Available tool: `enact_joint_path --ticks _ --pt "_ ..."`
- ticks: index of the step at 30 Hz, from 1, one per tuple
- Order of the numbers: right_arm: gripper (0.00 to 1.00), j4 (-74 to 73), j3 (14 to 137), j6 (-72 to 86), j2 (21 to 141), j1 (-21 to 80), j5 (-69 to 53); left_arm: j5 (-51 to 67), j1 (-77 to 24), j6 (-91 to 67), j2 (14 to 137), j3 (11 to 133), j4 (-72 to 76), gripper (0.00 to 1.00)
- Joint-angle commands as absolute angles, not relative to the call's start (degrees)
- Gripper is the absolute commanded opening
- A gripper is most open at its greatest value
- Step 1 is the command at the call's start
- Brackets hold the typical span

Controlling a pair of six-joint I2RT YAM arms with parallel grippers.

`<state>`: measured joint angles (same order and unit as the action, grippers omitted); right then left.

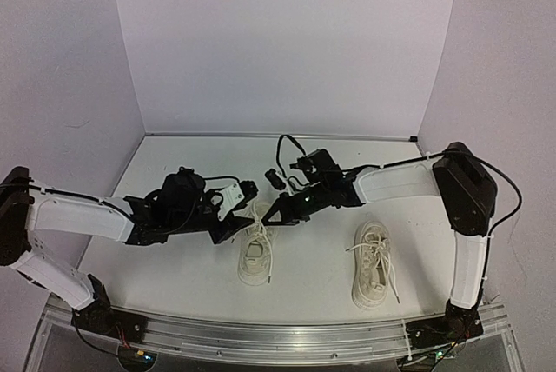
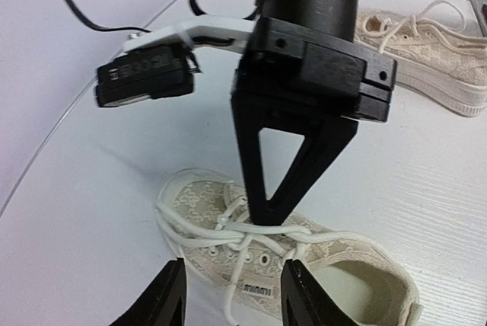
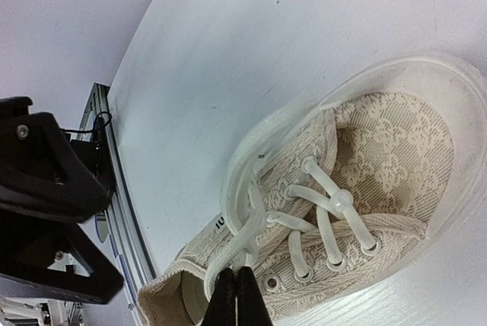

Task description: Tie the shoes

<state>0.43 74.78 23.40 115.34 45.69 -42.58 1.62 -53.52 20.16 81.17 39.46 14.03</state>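
Two cream-white sneakers lie on the white table. The near-centre shoe (image 1: 254, 255) is under both grippers; the other shoe (image 1: 373, 266) lies apart to the right, and shows in the left wrist view (image 2: 426, 52). My right gripper (image 1: 274, 213) is shut on a loop of white lace (image 3: 251, 238) over the shoe's eyelets (image 3: 342, 212), fingertips pressed together (image 3: 236, 295). My left gripper (image 1: 233, 224) is open, its fingers (image 2: 163, 295) spread just beside the shoe (image 2: 319, 273) and holding nothing. The right gripper's tip (image 2: 266, 215) touches the crossed laces (image 2: 228, 231).
An aluminium rail (image 1: 261, 337) runs along the table's near edge. White walls close the back and both sides. The right wrist camera on its bracket (image 2: 141, 75) and a black cable (image 2: 91, 21) hang close above the shoe. The left gripper (image 3: 46, 204) shows left of the shoe.
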Motion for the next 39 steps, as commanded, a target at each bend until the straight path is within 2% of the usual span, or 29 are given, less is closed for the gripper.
enact_joint_path --ticks 1,7,12,18,32,39 --pt "0.0 1.8 74.0 22.5 111.8 46.0 -40.6 3.7 -50.5 15.2 77.0 38.4 13.2 0.47" --pt "0.0 1.9 73.2 22.5 111.1 46.1 -40.2 5.4 -48.6 5.4 79.4 40.7 13.8 0.57" --pt "0.0 1.9 72.8 22.2 110.5 46.1 -40.1 11.9 -47.5 -5.9 83.4 41.6 19.4 0.57" --pt "0.0 2.0 72.7 22.2 110.1 46.1 -40.3 13.2 -47.3 -12.9 88.4 42.8 23.6 0.58" --pt "0.0 2.7 72.0 22.8 109.2 46.5 -40.5 18.3 -44.3 -21.8 95.8 44.0 32.4 0.47" --pt "0.0 3.1 71.6 23.0 109.2 46.6 -40.5 21.5 -43.9 -24.1 98.3 44.0 35.4 0.46"
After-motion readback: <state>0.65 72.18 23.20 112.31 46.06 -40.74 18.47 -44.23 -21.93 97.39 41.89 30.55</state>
